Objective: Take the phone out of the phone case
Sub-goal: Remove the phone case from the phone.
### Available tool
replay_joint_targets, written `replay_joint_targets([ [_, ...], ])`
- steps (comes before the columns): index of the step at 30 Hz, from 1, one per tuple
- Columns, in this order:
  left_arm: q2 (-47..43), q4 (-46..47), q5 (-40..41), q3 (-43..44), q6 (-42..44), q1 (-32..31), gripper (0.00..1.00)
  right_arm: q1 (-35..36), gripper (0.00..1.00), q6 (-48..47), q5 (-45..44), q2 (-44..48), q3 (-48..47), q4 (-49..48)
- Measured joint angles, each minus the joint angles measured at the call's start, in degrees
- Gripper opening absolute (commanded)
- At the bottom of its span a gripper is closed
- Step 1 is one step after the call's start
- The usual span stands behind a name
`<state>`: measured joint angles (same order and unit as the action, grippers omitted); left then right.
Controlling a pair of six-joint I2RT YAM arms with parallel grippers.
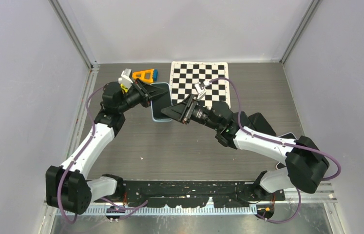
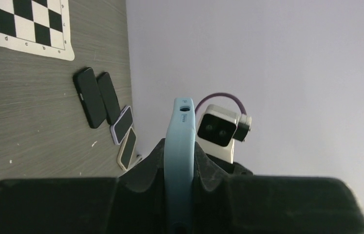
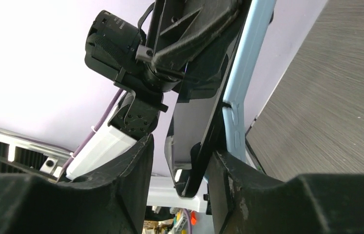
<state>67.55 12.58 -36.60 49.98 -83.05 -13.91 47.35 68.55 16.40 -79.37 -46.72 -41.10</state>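
A black phone (image 3: 194, 122) sits in a light blue case (image 1: 160, 103), held up flat above the table's back middle. My left gripper (image 1: 146, 95) is shut on the case's left long side; in the left wrist view the blue rim (image 2: 180, 126) runs between its fingers (image 2: 209, 170). My right gripper (image 1: 172, 113) is at the case's near corner with its jaws apart. In the right wrist view the phone's corner stands away from the case (image 3: 248, 58) and hangs between my right gripper's (image 3: 180, 161) jaws. The right finger (image 3: 228, 180) touches the case's edge.
A checkerboard mat (image 1: 199, 80) lies at the back, behind the right gripper. An orange and blue toy (image 1: 145, 74) lies at the back left. Several spare phones (image 2: 89, 97) lie in a row by the right wall.
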Motion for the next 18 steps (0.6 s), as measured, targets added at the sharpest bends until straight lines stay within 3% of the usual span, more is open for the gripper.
replay_joint_targets([
  [9, -5.5, -2.7, 2.0, 0.3, 10.2, -1.8, 0.03, -0.3, 0.18, 3.4, 4.8, -2.1, -0.2, -3.9],
  [11, -6.1, -2.6, 1.9, 0.3, 11.2, -1.9, 0.14, -0.4, 0.08, 4.3, 5.6, -2.4, -0.2, -4.8],
  [13, -6.6, -2.3, 1.8, 0.5, 11.8, -2.0, 0.32, -0.5, 0.02, 6.1, 6.2, -2.4, -0.2, -5.6],
  [16, -7.6, -5.2, 1.1, 1.8, 14.6, -2.7, 0.65, -0.8, 0.01, 7.1, 6.8, -2.4, -0.2, -7.1],
  [18, -9.3, -9.7, 0.3, 2.3, 16.9, -4.3, 0.79, -1.9, 0.01, 7.3, 5.7, -2.4, -0.2, -7.1],
])
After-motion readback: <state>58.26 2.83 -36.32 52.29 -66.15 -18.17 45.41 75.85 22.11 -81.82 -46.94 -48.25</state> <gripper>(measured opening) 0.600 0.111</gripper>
